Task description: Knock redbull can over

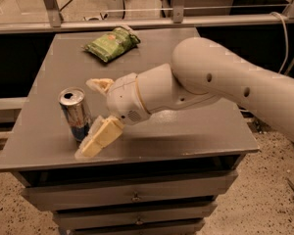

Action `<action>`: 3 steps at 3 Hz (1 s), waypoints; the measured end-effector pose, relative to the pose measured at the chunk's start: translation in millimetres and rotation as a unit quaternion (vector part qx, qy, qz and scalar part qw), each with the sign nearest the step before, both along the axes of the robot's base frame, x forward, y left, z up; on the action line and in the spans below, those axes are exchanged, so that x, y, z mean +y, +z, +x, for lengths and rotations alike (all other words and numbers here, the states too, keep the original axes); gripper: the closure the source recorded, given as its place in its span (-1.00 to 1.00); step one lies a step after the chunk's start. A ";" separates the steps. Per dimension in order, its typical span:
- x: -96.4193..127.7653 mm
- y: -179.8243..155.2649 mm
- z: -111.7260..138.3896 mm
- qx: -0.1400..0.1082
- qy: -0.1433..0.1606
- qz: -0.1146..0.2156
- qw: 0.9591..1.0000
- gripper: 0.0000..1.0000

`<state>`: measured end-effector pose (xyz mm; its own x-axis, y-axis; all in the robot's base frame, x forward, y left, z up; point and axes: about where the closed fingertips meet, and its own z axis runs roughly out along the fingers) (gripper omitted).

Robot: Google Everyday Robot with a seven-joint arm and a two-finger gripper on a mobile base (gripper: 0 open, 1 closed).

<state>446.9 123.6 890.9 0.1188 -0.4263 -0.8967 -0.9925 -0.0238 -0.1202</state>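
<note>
The redbull can (75,112), slim, silver and blue with a silver top, stands upright near the front left of the grey cabinet top (186,136). My gripper (93,117) comes in from the right on a thick white arm. Its two cream fingers are spread: one fingertip (99,84) is behind the can's top, the other finger (100,137) lies low at the can's right side, touching or almost touching it. The fingers hold nothing.
A green snack bag (112,43) lies at the back of the cabinet top. Drawers (132,197) sit under the front edge. A metal rail (152,21) runs behind the cabinet. A speckled floor lies on the right.
</note>
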 end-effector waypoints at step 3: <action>24.5 -4.0 14.4 0.048 -0.012 0.045 0.998 0.22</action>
